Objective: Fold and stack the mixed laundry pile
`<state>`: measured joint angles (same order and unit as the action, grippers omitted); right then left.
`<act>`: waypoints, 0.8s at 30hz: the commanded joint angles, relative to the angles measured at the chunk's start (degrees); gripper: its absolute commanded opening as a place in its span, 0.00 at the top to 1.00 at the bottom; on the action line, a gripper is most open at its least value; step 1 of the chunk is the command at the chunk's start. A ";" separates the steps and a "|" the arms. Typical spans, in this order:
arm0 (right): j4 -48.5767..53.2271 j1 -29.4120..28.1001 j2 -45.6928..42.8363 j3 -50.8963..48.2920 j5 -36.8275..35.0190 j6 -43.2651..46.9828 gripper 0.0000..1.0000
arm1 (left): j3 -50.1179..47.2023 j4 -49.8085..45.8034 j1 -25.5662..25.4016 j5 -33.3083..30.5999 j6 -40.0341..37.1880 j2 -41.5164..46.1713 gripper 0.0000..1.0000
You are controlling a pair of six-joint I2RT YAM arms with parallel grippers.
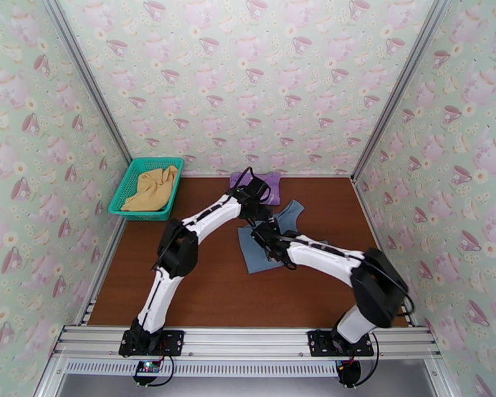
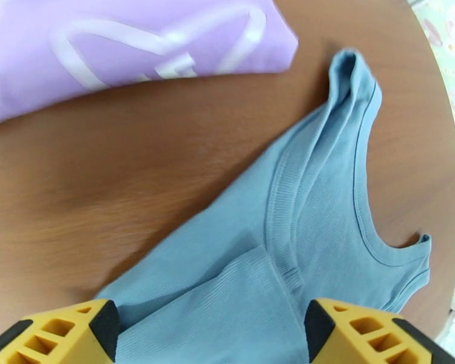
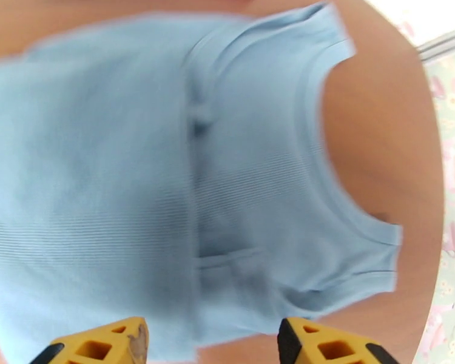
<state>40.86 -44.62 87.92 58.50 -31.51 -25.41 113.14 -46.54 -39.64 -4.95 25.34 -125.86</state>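
I see the grey-blue piece [image 2: 324, 238] lying under the gap of the left gripper [image 2: 210, 323] and the right gripper [image 3: 212, 338], both with jaws wide apart and empty.

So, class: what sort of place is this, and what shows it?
Probably a robot test cell, not a home: a left arm and a right arm bolted to an aluminium rail, wallpapered panels enclosing a brown table, and laundry laid out, a grey-blue top and a purple T-shirt.

Both arms reach inward over the grey-blue top [image 1: 289, 218]; left gripper [image 2: 206, 336] & right gripper [image 3: 212, 346] over it w/ jaws spread wide.
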 commanded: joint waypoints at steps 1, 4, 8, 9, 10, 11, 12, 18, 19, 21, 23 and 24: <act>0.59 0.96 -4.44 -3.03 0.42 -0.70 0.43 | -7.03 -0.22 -0.22 -7.55 -0.47 8.32 0.23; -2.96 2.07 -6.89 -5.22 6.54 -0.02 0.61 | -14.28 1.99 -0.31 -5.66 0.74 11.60 0.48; -11.65 5.19 -6.45 -7.85 19.17 -0.65 0.96 | -19.51 6.68 -0.19 0.09 2.14 9.91 0.86; -13.01 5.81 -5.81 -8.18 21.03 -0.97 1.00 | -19.90 7.58 -0.23 1.14 2.48 8.93 0.88; -13.92 6.36 -4.74 -8.02 22.14 -1.21 1.00 | -20.25 8.74 -0.19 2.09 2.93 7.71 0.89; -14.45 6.58 -3.57 -7.57 22.28 -1.18 1.00 | -20.26 9.73 -0.11 2.65 3.37 6.47 0.89; -14.59 6.66 -2.18 -7.04 22.31 -1.14 1.00 | -20.24 10.57 -0.09 2.95 3.69 5.36 0.90; -15.38 6.98 5.84 -4.71 25.37 -1.84 1.00 | -16.96 8.60 2.23 0.79 5.46 -1.97 0.90; -16.08 7.00 6.68 -5.04 27.06 -2.24 1.00 | -16.80 8.64 2.67 0.73 5.30 -2.66 0.90; -17.53 6.53 8.72 -6.22 30.95 -3.66 1.00 | -16.57 9.11 3.97 1.22 4.59 -3.93 0.90; -18.07 4.83 10.32 -7.17 32.33 -5.45 1.00 | -15.80 10.00 5.08 1.97 3.50 -5.12 0.91; -18.20 3.37 11.08 -7.39 32.69 -6.59 1.00 | -14.94 10.46 5.55 2.63 2.40 -5.85 0.91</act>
<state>23.97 -38.46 96.29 52.25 -4.69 -28.38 96.95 -36.23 -36.14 -2.79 29.36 -127.57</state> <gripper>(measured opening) 0.066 0.096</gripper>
